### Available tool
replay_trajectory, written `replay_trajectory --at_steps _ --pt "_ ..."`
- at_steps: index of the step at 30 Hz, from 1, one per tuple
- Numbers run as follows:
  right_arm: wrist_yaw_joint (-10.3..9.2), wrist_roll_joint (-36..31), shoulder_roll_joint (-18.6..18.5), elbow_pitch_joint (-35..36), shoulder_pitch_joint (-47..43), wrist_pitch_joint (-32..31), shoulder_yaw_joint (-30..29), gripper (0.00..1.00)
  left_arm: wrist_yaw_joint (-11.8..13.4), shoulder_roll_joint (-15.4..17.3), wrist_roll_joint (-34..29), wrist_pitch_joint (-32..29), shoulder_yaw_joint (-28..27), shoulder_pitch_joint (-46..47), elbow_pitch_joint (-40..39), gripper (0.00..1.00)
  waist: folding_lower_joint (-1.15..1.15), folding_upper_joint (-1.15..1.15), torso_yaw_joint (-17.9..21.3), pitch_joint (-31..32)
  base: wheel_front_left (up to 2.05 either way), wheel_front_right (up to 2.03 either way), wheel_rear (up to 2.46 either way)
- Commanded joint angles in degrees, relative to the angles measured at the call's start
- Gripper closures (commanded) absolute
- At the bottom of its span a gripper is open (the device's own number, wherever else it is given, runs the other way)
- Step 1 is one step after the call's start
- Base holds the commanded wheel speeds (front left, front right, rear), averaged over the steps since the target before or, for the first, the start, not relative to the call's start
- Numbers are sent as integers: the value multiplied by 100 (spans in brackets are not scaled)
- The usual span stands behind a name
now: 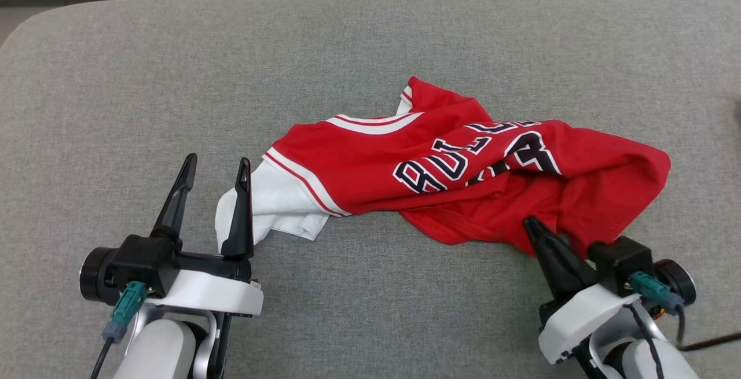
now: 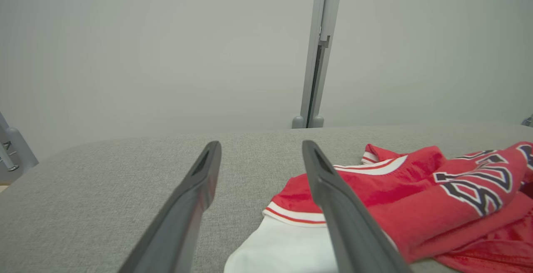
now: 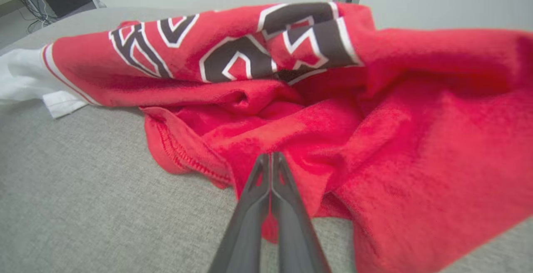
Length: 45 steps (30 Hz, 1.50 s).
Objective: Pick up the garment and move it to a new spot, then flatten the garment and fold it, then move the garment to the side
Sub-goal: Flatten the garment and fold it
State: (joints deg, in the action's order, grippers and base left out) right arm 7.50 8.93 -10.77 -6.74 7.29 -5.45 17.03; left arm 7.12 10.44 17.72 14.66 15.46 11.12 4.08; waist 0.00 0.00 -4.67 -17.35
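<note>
While the right fingers (image 3: 255,198) are pinching shut on the crumpled jersey (image 1: 463,182) and the left fingers (image 1: 173,205) are hanging wide, basically everything's waiting: moving, flattening, folding.

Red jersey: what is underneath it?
The red jersey lies crumpled on the grey fabric-covered table. White fabric shows at its left end. Anything else beneath its folds is covered.
</note>
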Motion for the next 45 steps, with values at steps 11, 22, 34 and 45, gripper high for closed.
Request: replay_trajectory --at_steps 11,22,34,45 --pt "-2 159 -75 1327 -294 156 -766 100 -2 25 -45 52 -124 99 -10 0 0 0 203 50 0 0 0" --pt "-2 215 76 1497 -449 126 -868 100 -19 41 -76 60 -101 49 21 0 0 0 214 156 0 0 0" --pt "-2 451 171 1410 -467 412 -868 0 43 87 -49 51 -88 -191 77 0 0 0 261 494 0 0 0" --pt "-2 447 279 1404 -734 577 -1503 0 119 195 33 -89 -83 -648 55 0 0 0 328 1053 0 0 0"
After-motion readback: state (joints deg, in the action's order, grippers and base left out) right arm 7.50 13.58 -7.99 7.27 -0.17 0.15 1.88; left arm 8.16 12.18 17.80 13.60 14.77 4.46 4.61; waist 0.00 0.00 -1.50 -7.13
